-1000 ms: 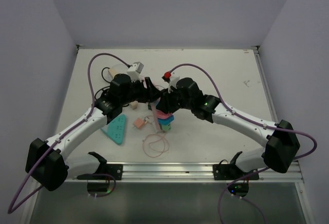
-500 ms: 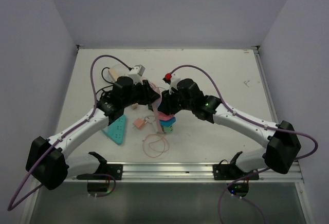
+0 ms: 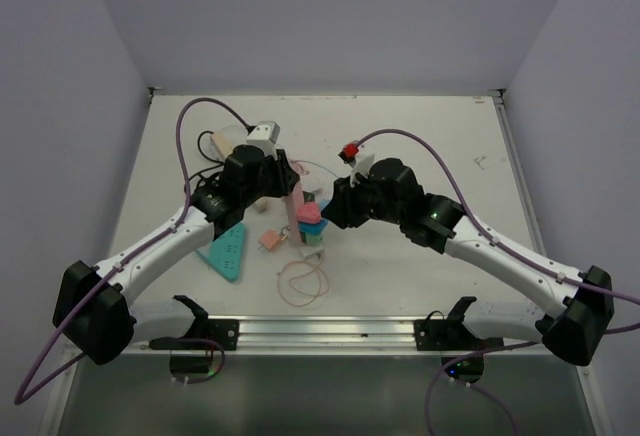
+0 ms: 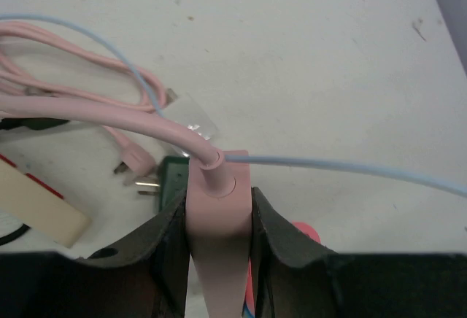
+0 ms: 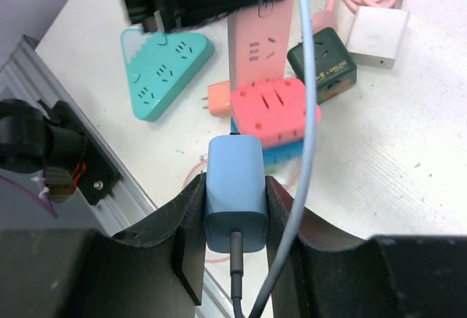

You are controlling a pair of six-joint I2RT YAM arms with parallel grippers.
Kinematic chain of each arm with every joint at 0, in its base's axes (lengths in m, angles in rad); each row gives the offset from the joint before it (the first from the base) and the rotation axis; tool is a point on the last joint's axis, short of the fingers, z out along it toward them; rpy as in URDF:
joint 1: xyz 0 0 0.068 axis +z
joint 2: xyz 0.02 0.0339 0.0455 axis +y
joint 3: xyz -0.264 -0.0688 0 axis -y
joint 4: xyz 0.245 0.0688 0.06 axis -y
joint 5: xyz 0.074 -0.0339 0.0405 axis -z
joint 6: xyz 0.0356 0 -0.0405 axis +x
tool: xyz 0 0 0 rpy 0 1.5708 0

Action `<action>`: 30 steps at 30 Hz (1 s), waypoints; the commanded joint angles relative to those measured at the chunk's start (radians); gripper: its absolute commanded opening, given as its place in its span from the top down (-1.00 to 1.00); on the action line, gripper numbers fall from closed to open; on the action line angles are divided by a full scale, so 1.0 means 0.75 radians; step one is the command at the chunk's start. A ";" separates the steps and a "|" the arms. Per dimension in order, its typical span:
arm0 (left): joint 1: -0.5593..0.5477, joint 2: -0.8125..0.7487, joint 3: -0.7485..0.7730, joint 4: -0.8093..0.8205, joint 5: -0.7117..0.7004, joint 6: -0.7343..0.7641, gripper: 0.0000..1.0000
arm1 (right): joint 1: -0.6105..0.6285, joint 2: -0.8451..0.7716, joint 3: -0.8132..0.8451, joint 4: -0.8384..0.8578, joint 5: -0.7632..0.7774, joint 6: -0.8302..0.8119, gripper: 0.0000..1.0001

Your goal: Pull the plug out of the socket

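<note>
Two changes mattered here. Nearest you, the loop of thin cord [image 3: 303,282] and the teal three-cornered outlet [image 3: 228,250] lay on the surface [image 3: 430,136], with neither arm touching them.

Just beyond them, your right pincer [image 5: 235,195] was clamped on the blue plug [image 5: 235,179], whose cord ran back between the fingers. Within the last second that arm had swung out to its own side and taken the plug with it. In the wrist view the plug sat just in front of the red socket block [image 5: 273,110], close to it but apparently no longer seated. Its prongs were hidden, so you couldn't be sure.

Your left pincer [image 4: 217,212] had stood open a second before. It had now closed tight on the cord end of the pink power strip [image 4: 217,245], with the socket block at the strip's other end. That brace probably let the pull work.

I'd judge the plug off, or all but off; you'd want the right arm drawn further clear to confirm it. Farther back, a dark green cube [image 5: 321,63] and a white adapter [image 5: 377,33] lay idle.
</note>
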 commanded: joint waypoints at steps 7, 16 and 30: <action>0.043 0.008 0.114 -0.069 -0.156 0.216 1.00 | -0.001 -0.113 0.063 -0.144 0.055 -0.019 1.00; 0.038 -0.100 0.100 -0.085 0.282 0.202 1.00 | -0.285 0.167 0.215 -0.152 0.080 0.086 1.00; 0.040 -0.244 0.067 -0.163 0.164 0.091 1.00 | -0.416 0.556 -0.032 0.159 -0.379 0.303 0.63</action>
